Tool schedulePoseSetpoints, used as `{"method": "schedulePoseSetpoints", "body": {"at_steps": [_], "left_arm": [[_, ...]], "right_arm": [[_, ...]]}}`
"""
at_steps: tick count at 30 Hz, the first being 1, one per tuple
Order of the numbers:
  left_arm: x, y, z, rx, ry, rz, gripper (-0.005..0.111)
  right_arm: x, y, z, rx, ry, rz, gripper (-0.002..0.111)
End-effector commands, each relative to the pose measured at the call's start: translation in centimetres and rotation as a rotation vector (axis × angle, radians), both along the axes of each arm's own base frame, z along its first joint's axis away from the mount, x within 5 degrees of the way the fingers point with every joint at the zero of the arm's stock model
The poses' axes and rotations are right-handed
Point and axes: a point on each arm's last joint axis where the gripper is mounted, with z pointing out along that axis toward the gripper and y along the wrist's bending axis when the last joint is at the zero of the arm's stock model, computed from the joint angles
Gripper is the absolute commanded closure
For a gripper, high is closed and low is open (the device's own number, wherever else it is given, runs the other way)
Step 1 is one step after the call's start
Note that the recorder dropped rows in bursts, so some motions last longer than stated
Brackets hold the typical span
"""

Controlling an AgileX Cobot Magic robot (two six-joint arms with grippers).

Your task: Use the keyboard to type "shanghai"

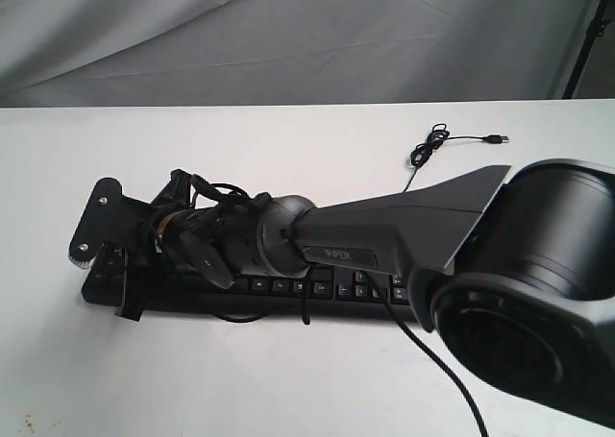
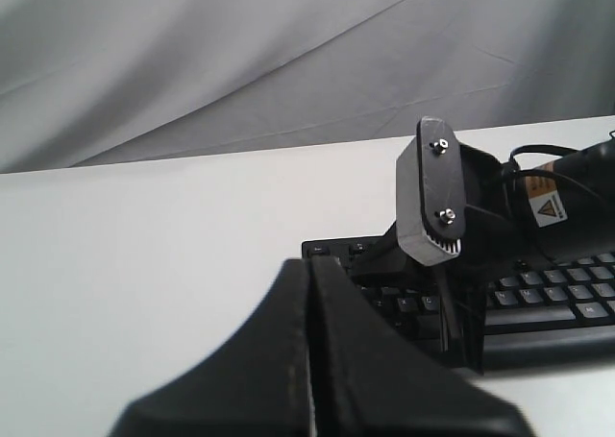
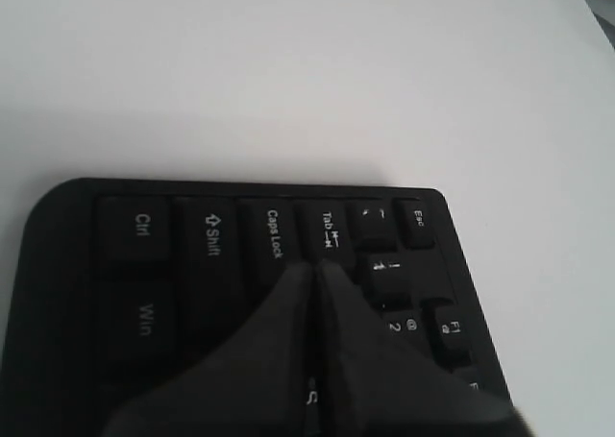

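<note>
Half the keyboard [image 1: 281,286] behind right arm [image 1: 384,230]

Keyboard [image 3: 207,235]: black, wide, lying flat directly beneath my right claw [image 3: 312,269], whose pressed-together tips sit over the Tab and Caps Lock keys at the end lettered Esc, Ctrl and Shift in white. Its thin black cable [image 1: 428,149] leaves the far edge, well away from my claw, in a loose coil, with the plug [image 1: 496,139] lying free.
</note>
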Motion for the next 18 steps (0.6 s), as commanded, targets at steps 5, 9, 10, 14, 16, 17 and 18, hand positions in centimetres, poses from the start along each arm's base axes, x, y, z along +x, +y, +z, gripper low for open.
{"method": "schedulePoseSetpoints", "body": {"at_steps": [5, 9, 10, 14, 16, 17, 18], "left_arm": [[0.0, 0.0, -0.1, 0.002, -0.002, -0.003, 0.107], [0.0, 0.0, -0.1, 0.002, -0.002, -0.003, 0.107], [0.0, 0.0, -0.1, 0.002, -0.002, -0.003, 0.107], [0.0, 0.0, -0.1, 0.002, -0.002, -0.003, 0.107], [0.0, 0.0, -0.1, 0.002, -0.002, -0.003, 0.107], [0.0, 0.0, -0.1, 0.002, -0.002, -0.003, 0.107], [0.0, 0.0, -0.1, 0.002, -0.002, -0.003, 0.107]], "right_arm": [[0.2, 0.1, 0.4, 0.014, -0.012, -0.001, 0.108], [0.2, 0.0, -0.2, 0.002, -0.007, 0.001, 0.108], [0.2, 0.0, -0.7, -0.001, -0.004, 0.0, 0.108], [0.2, 0.0, -0.8, -0.004, -0.009, 0.005, 0.108], [0.2, 0.1, -0.8, -0.004, -0.012, 0.006, 0.108], [0.2, 0.1, -0.7, -0.003, -0.014, 0.007, 0.108], [0.2, 0.1, -0.5, 0.0, -0.016, 0.007, 0.108]]}}
